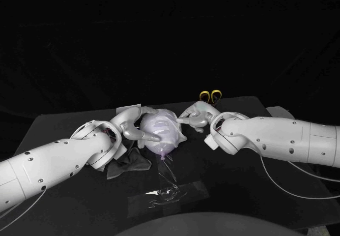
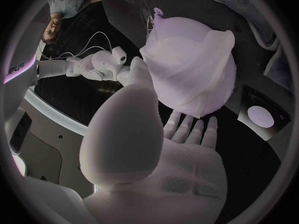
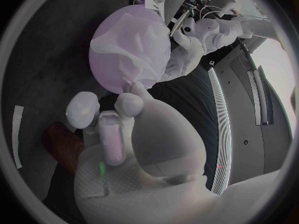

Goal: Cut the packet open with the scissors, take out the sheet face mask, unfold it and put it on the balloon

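I am cradling the balloon (image 1: 166, 145) with my left hand (image 1: 131, 127) at the middle of the black table (image 1: 64, 129). In the left wrist view my left hand (image 2: 156, 149) is laying its thumb along one side of the balloon (image 2: 171, 27) while its fingers (image 2: 187, 129) are reaching under the other side, so that hand is gripping the balloon. The sheet face mask (image 1: 159, 123) is lying draped over the balloon's rounded upper part, and the knotted neck is pointing toward me. In the left wrist view the edge of the mask (image 2: 199, 69) is running across the balloon as a pale, slightly lifted border. My right hand (image 1: 195, 119) is pressing in from the opposite side. In the right wrist view one of its fingertips (image 3: 132, 89) is touching the lower edge of the mask (image 3: 137, 40), where it meets the bare skin of the balloon (image 3: 106, 72). I cannot tell whether my right hand (image 3: 124, 144) is pinching that edge or only resting against it. The scissors (image 1: 210, 95), with yellow handles, are lying at the table's far edge, behind my right hand and apart from it. The cut packet (image 1: 166, 193) is lying near the front edge, with clear plastic running from it to the balloon's neck. A dark cloth (image 1: 131, 162) is sitting beside my left wrist, close to the balloon.
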